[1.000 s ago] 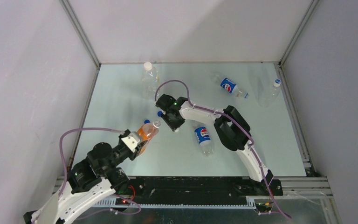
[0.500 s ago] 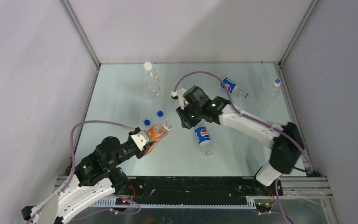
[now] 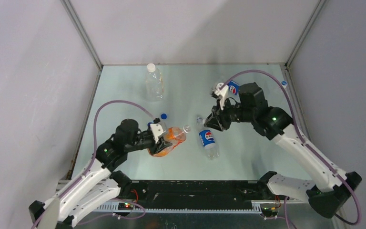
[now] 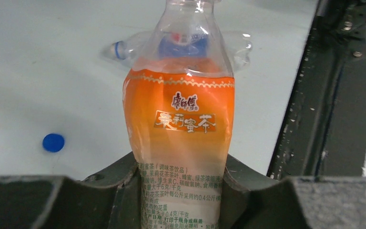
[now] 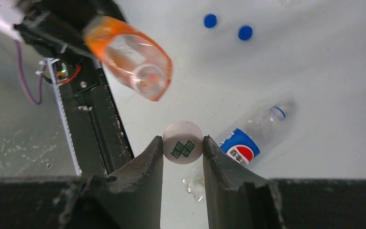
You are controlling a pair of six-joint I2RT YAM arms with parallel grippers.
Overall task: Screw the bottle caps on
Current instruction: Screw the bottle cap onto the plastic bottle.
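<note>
My left gripper [image 3: 162, 140] [image 4: 181, 191] is shut on the lower body of an orange-labelled clear bottle [image 3: 172, 137] [image 4: 180, 114]. The bottle is held off the table with its open neck [image 3: 186, 129] pointing right. My right gripper [image 3: 205, 122] [image 5: 183, 149] is shut on a white bottle cap [image 5: 183, 142] with green print. It holds the cap a short way right of the bottle's open mouth [image 5: 148, 78], facing it and apart from it. Two blue bottle caps [image 5: 210, 20] [image 5: 245, 32] lie loose on the table behind the bottle; one blue cap [image 3: 163, 116] [image 4: 53, 142] shows clearly from above.
A Pepsi bottle [image 3: 208, 140] [image 5: 248, 143] lies on the table under the right gripper. A clear capped bottle [image 3: 153, 82] stands upright at the back left. Another Pepsi bottle [image 3: 232, 87] lies at the back behind the right arm. The black base rail [image 3: 195, 188] runs along the near edge.
The right arm rose from near the centre and moved a little to the right, carrying the white cap. The left arm moved right with the orange bottle, bringing its neck toward the cap.
</note>
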